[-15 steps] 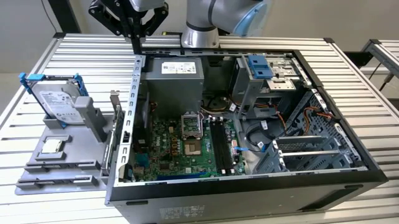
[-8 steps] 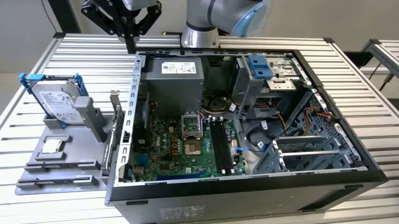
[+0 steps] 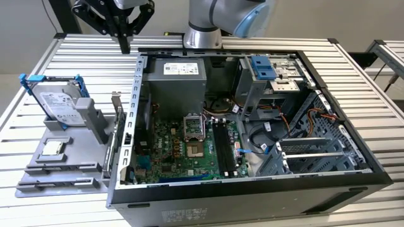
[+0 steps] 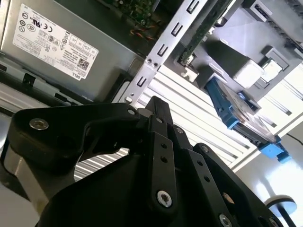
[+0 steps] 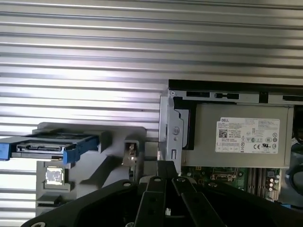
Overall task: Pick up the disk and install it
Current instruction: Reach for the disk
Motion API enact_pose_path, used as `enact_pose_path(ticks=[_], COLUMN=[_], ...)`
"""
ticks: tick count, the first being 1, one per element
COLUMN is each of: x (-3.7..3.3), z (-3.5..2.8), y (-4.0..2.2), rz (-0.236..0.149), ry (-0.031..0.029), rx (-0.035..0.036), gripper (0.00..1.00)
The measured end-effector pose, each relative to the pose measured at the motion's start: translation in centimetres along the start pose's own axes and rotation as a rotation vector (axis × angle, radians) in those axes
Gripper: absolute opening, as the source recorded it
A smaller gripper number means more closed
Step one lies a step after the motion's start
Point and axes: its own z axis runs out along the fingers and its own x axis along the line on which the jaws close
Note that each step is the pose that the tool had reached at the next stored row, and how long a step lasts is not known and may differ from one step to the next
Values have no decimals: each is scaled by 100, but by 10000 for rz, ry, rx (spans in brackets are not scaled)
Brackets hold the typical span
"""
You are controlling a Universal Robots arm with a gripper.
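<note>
The disk (image 3: 61,101) is a silver-grey drive with a white label in a blue rail bracket. It stands tilted on edge in a grey holder (image 3: 60,165) at the exterior view's left. It appears edge-on in both wrist views (image 5: 45,144) (image 4: 246,118). My gripper (image 3: 124,46) hangs above the slatted table, behind the disk and beside the case's back left corner. Its black fingers meet at the tip with nothing between them (image 4: 154,101) (image 5: 165,166). It is well apart from the disk.
An open computer case (image 3: 252,194) lies on the slatted metal table (image 3: 82,56), with power supply (image 3: 180,78), motherboard (image 3: 183,146) and a drive cage with a blue latch (image 3: 262,68). A small square silver chip (image 3: 54,147) rests on the holder's lower step.
</note>
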Motion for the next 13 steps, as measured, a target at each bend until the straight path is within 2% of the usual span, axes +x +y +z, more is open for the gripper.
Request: enact_pose_path(ticks=[7,13], x=[139,326], z=[3,20], y=[23,33], rz=[-146,-187], ry=[14,39], rx=[9,8], gripper=[0,0])
